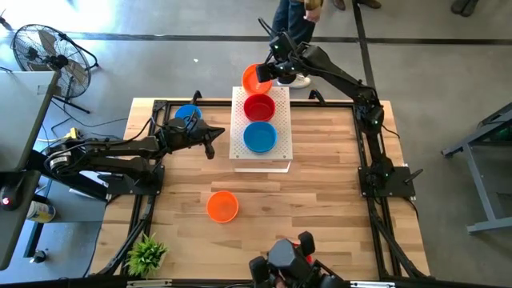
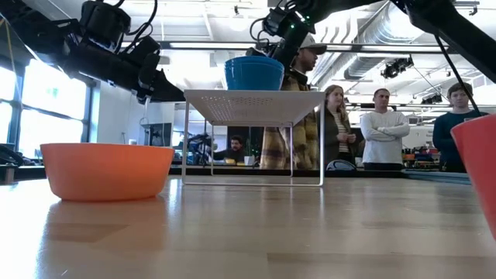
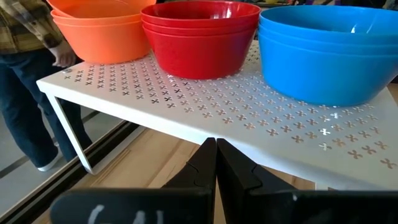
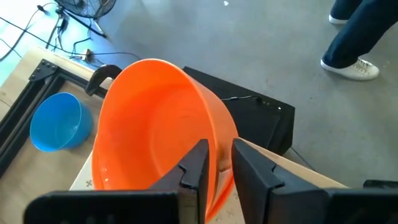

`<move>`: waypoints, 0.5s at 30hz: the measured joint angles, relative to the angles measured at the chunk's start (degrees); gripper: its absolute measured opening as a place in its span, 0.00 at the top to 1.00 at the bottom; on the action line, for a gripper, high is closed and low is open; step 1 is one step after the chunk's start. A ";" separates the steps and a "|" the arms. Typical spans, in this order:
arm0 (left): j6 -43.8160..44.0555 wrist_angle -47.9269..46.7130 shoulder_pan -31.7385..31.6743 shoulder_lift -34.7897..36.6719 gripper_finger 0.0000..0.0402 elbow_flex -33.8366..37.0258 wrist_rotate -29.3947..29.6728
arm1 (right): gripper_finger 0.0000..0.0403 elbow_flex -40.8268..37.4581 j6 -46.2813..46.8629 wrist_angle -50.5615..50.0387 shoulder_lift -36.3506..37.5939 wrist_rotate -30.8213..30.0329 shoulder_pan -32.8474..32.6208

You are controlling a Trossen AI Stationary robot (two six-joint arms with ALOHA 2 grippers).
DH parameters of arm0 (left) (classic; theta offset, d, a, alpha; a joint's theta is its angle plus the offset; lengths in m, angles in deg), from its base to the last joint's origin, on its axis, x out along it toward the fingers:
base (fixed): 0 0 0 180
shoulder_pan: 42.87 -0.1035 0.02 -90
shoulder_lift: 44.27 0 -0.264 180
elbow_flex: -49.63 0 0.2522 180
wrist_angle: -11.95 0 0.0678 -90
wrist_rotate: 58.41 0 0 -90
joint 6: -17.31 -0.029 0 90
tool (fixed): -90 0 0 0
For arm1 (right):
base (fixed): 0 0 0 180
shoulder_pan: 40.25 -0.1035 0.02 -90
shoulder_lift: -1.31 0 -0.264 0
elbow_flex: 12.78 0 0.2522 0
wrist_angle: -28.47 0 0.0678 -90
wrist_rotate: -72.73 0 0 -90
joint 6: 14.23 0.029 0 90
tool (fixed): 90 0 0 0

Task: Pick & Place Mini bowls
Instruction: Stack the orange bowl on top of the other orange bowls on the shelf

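1. Right gripper (image 4: 211,163), our working pincer, pinches the rim of a tilted orange bowl (image 1: 256,78) over the far end of the white platform (image 1: 238,138).
2. Red stack (image 1: 259,106) and blue stack (image 1: 260,137) sit just nearer us.
3. Left gripper (image 3: 216,163), fingers together and empty, waits beside them.
4. Only the low view shows watchers' faces.

High view looks straight down on the table (image 1: 320,192); low view faces level across it; both wrist views sit close, sharing the white platform (image 1: 237,120).
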State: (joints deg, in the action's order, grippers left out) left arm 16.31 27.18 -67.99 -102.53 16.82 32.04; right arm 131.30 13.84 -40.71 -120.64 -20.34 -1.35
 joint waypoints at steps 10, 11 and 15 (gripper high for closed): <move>0.00 -0.01 0.01 0.00 0.99 0.00 0.00 | 0.98 0.00 -0.74 -0.84 0.00 1.59 0.02; 0.00 -0.02 0.02 0.00 0.99 0.00 0.00 | 0.99 0.00 -0.13 -0.86 0.00 1.87 0.02; 0.00 -0.02 0.00 0.00 0.99 0.00 -0.02 | 0.98 0.00 2.22 -0.86 0.02 3.19 0.37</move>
State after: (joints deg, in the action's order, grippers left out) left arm 16.31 27.16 -67.99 -102.53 16.82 32.02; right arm 131.30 16.06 -41.57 -120.62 -17.15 -0.98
